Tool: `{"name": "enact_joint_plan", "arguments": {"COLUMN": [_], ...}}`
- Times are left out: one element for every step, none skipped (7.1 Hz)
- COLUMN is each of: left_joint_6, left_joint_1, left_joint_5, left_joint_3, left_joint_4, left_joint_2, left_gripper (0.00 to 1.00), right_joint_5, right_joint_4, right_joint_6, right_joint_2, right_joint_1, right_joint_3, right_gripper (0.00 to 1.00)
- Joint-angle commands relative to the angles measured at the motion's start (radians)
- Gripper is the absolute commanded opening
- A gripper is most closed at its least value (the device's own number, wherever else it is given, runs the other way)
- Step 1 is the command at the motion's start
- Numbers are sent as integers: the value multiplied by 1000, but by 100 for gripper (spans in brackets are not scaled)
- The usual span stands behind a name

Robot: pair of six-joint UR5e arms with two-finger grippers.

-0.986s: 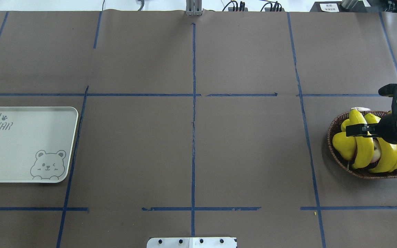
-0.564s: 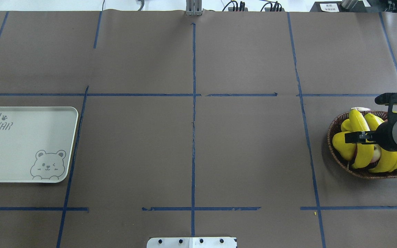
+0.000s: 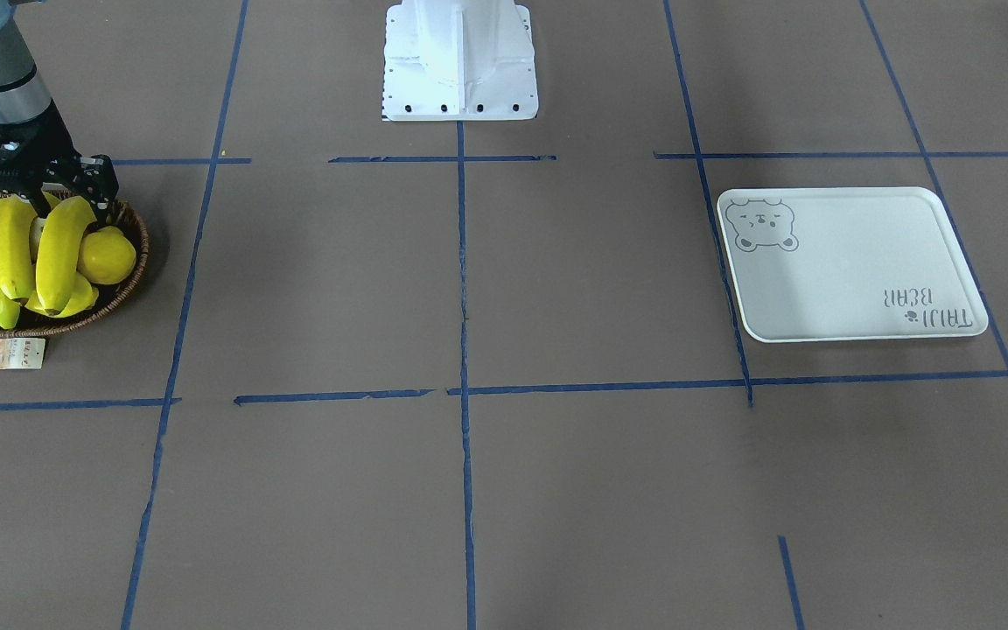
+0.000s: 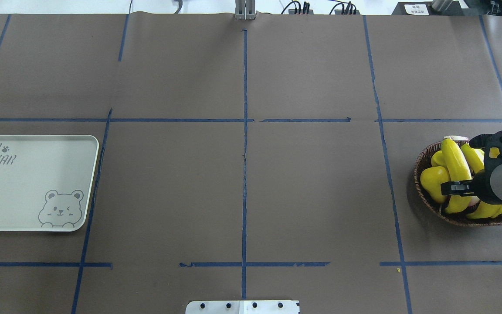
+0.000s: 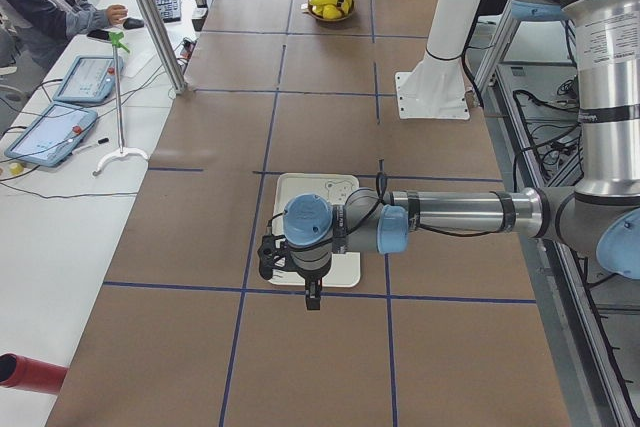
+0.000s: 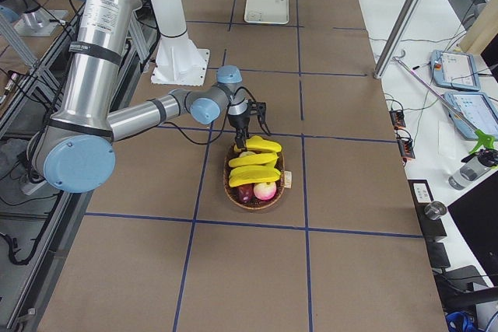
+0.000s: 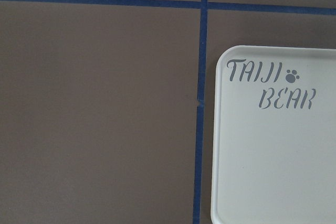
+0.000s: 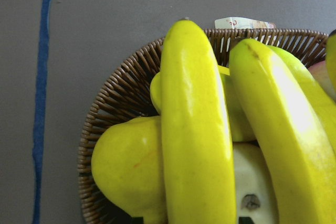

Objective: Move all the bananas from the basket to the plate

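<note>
1. Bananas (image 4: 453, 165): glossy yellow and curved. They lie side by side in the basket (image 4: 418, 183) at the robot's right end of the table (image 4: 242, 192).
2. Basket: a dark woven oval. We also list a round yellow fruit (image 4: 434, 183) against its rim, a pink fruit (image 6: 264, 190) under the bananas, and a paper tag (image 3: 17, 353) on the table by the rim.
3. Right claw (image 4: 456, 189): it hangs low over the basket with its jaws spread. One finger stands on either side of the banana next to the round fruit. We cannot tell whether the fingers touch it.
4. Left claw (image 5: 310, 297): it points down above the plate's outer edge. We see it only from above and cannot tell how far open it is.
5. Plate (image 4: 24, 192): pale and rectangular, with a bear drawing and lettering. It lies at the robot's left end, well apart from the basket.
</note>
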State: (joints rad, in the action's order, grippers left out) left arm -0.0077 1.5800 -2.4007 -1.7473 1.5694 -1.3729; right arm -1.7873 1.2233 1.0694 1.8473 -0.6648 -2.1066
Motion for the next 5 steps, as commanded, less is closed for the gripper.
{"name": "enact_joint_plan", "arguments": {"left_joint_6": [0,-2,-2,0,3], "left_joint_1": [0,0,-2,-3,-3], "left_joint_5": [0,-2,-5,-5,-3], "left_joint_3": [0,0,0,0,-1], "left_joint_4": [0,0,1,1,1], "left_joint_2": [0,0,0,0,-1], "left_gripper": [100,100,100,100,100], "right_joint_5": [-3,-3,-7,-18,-49], "right_joint_4": [-1,-2,-2,2,8], "right_joint_6": [0,0,-11,-14,-17], "right_joint_2": [-2,-2,0,21,44], "right_joint_1": [2,1,-5,-12,-47], "right_joint_3": [3,3,-7,-36,-82], "right_gripper": [47,31,21,16,12]}}
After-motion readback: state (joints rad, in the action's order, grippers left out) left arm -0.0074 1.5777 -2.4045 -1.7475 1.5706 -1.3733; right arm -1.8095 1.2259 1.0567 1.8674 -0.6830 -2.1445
